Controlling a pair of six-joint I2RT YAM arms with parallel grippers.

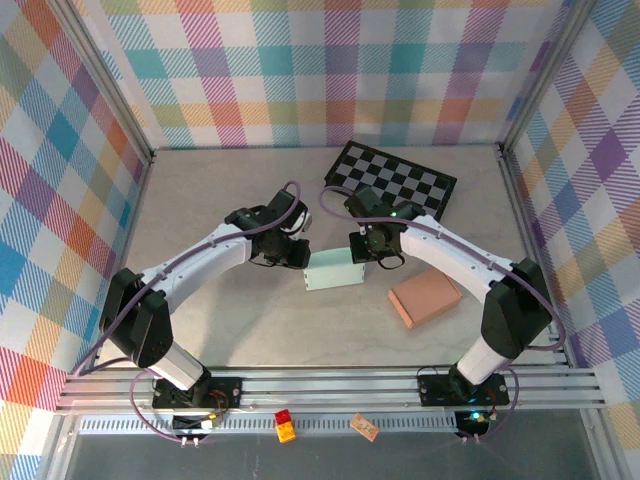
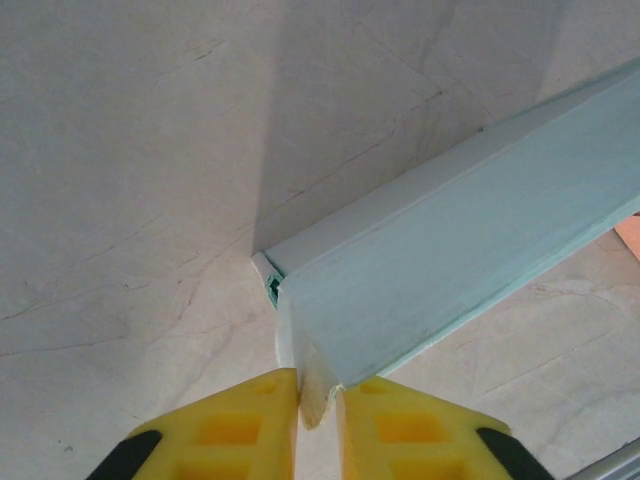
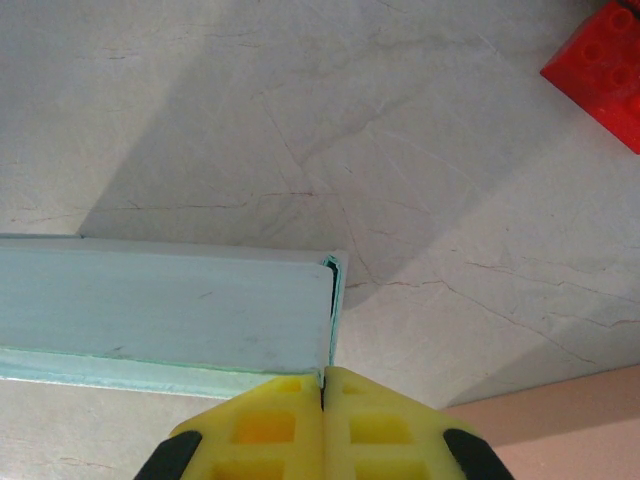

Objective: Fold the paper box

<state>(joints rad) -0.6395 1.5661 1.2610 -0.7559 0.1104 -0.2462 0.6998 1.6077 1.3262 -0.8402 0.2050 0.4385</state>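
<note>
Paper box (image 1: pixel 332 272) is held up above mid-worktop (image 1: pixel 250 320) between the arms, long axis roughly left to right; left gripper (image 2: pixel 318 400) jaws are closing on its left end corner, right gripper (image 3: pixel 323 400) jaws pressed together on its right end flap.

The pale marbled table (image 1: pixel 220 330) carries a checkerboard (image 1: pixel 395 180) and a salmon block (image 1: pixel 425 297), with the mint paper box (image 1: pixel 333 270) held above it.
</note>
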